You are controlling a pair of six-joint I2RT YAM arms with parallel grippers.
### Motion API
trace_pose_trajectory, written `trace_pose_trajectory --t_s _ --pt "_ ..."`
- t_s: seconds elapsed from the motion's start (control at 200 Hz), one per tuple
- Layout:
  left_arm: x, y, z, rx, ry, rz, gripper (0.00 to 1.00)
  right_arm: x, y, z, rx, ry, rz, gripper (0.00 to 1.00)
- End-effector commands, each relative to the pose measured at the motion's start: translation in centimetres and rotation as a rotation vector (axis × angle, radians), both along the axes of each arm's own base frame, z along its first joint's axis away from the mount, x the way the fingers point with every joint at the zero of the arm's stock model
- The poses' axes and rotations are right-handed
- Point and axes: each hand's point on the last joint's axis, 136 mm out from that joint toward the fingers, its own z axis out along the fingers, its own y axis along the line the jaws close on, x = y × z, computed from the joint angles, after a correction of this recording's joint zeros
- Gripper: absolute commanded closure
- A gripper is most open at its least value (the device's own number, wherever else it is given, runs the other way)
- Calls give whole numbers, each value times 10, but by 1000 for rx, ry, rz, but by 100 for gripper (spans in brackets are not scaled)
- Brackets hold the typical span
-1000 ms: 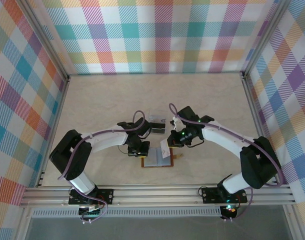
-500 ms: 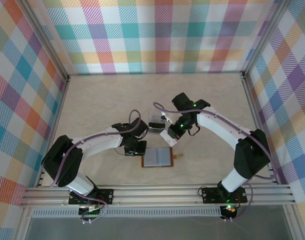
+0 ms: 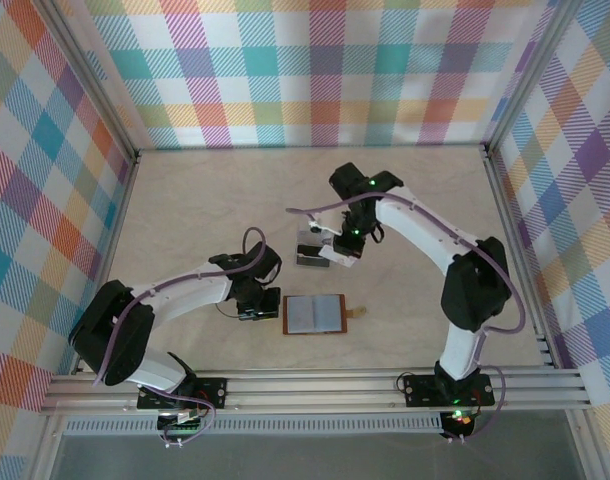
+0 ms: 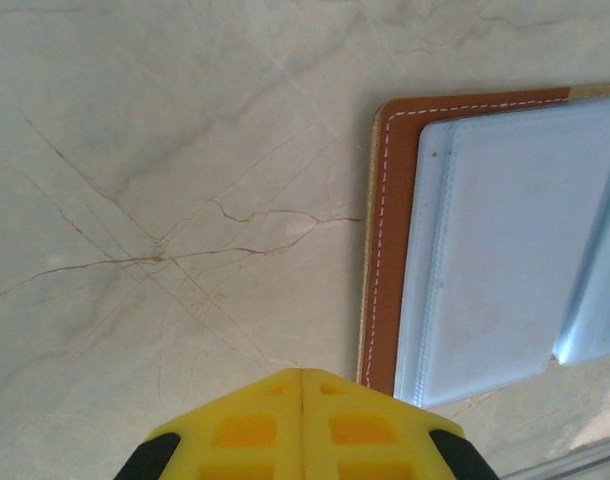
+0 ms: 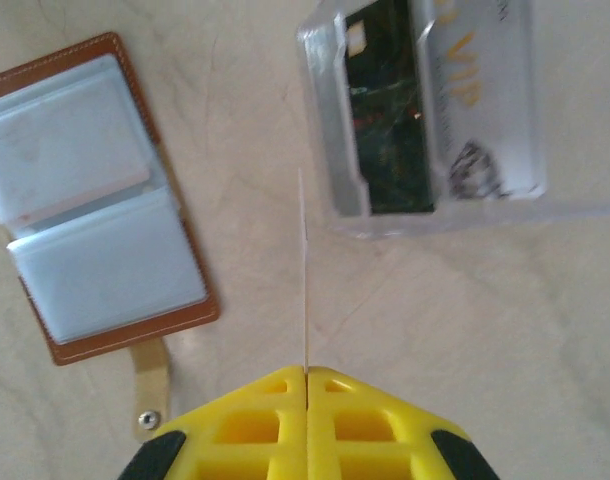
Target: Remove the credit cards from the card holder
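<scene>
The card holder (image 3: pixel 314 313) lies open and flat on the table, brown leather around grey pockets (image 4: pixel 505 230), its snap tab (image 5: pixel 150 395) sticking out. My left gripper (image 3: pixel 256 308) is shut and holds nothing; its tips (image 4: pixel 302 372) sit on the table just left of the holder's brown edge (image 4: pixel 390 230). My right gripper (image 3: pixel 335 248) is shut on one credit card (image 5: pixel 304 270), seen edge-on as a thin pale line rising from the tips (image 5: pixel 306 372). It hangs between the holder (image 5: pixel 135 337) and a clear tray (image 5: pixel 335 120).
The clear tray (image 3: pixel 309 248) lies behind the holder with a dark card (image 5: pixel 390 130) and a pale card marked VIP (image 5: pixel 480 100) in it. Plaid walls and metal frame rails close in the tabletop on three sides.
My right gripper has carried the card away from the holder, toward the back and beside the clear tray. The left gripper has slid off the holder's left edge to the table.
</scene>
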Motion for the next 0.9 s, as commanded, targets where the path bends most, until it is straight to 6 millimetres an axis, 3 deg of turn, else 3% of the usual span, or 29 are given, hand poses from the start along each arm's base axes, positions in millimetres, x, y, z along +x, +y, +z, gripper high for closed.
trace_pose_trajectory --t_s 0.0,0.18,0.5,0.895 --pt "-2 2 4 -29 4 22 93 8 0 7 -33 2 92 100" --pt "-2 5 3 -25 10 28 93 38 16 18 -35 -26 128 100" --pt "-2 8 0 -21 21 39 93 83 38 14 -46 -61 171 100" --pt "-3 11 -6 -15 37 47 93 97 44 -20 -73 -45 189 100"
